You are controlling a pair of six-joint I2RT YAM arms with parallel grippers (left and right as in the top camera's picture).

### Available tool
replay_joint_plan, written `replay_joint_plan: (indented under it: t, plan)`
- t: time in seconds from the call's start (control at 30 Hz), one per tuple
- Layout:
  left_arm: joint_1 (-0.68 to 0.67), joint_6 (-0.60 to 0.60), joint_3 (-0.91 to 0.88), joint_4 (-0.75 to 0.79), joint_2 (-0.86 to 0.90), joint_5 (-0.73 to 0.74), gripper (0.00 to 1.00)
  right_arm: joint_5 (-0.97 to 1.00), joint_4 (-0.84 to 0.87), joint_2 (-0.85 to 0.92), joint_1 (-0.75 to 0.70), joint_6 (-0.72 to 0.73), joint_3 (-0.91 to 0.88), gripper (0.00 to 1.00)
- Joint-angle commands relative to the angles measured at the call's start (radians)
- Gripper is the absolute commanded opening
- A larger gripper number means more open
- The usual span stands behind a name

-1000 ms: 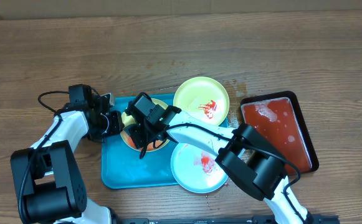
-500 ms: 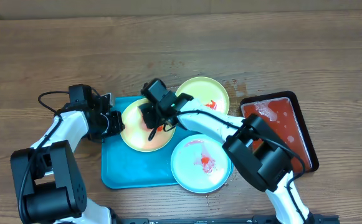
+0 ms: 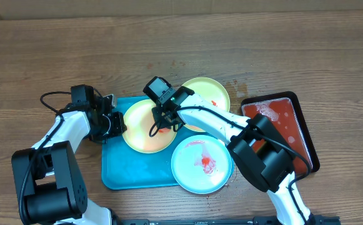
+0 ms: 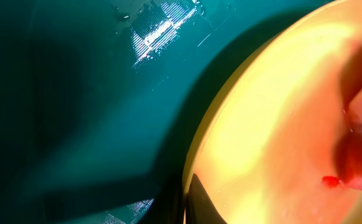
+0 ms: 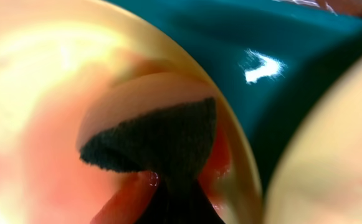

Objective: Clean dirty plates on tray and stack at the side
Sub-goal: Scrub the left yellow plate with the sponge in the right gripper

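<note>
Moved: right gripper (image 3: 159,122) slides across yellow plate (image 3: 137,134) toward its right rim | Grip: clamped on dark-sided sponge (image 5: 162,146); left gripper (image 3: 117,123) pinches the plate's left rim, on tray (image 3: 125,175) | Tip: press flat across red smear (image 4: 330,181).

Shows the right gripper (image 3: 162,122) moved up and to the right since a second ago, off the middle of the yellow-green plate (image 3: 139,132) and onto its upper right part, near the rim. Carries the dark-sided sponge (image 5: 162,149) along with it. Uncovers most of that plate's face, hidden under the wrist before and now paler, less red in the middle. Brings the right arm (image 3: 206,118) across the left edge of the pale green plate (image 3: 207,91), earlier covered only at its lower part. Clears the top of the pale blue plate (image 3: 190,170), now seen whole.
</note>
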Motion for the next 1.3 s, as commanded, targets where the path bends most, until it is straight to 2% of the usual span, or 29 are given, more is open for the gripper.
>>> replay_joint_plan:
  t: [0.0,0.17,0.37,0.63,0.77,0.97,1.13,1.27]
  plan:
    - [-0.001,-0.006,-0.037,-0.019,0.037,-0.106,0.05,-0.045,-0.077,0.063,-0.024,-0.012,-0.053,0.04]
    - [-0.001,-0.007,-0.037,-0.019,0.037,-0.105,0.05,-0.367,-0.032,0.064,0.021,-0.026,-0.053,0.04]
    - [-0.001,-0.007,-0.037,-0.022,0.037,-0.105,0.04,-0.469,0.018,0.090,0.080,0.004,-0.054,0.04]
    - [-0.001,-0.007,-0.037,-0.022,0.037,-0.105,0.04,-0.619,0.138,0.132,0.078,-0.003,-0.055,0.04]
    - [-0.001,-0.006,-0.037,-0.021,0.037,-0.105,0.04,-0.589,0.194,0.133,0.056,0.005,-0.054,0.04]
    - [-0.001,-0.007,-0.037,-0.022,0.037,-0.105,0.04,-0.352,0.205,0.134,-0.046,0.061,-0.054,0.04]
    - [-0.001,-0.006,-0.037,-0.021,0.037,-0.106,0.04,-0.214,0.167,0.134,-0.150,0.061,-0.054,0.04]
    - [-0.001,-0.006,-0.037,-0.021,0.037,-0.106,0.05,-0.200,0.109,0.134,-0.212,0.055,-0.054,0.04]
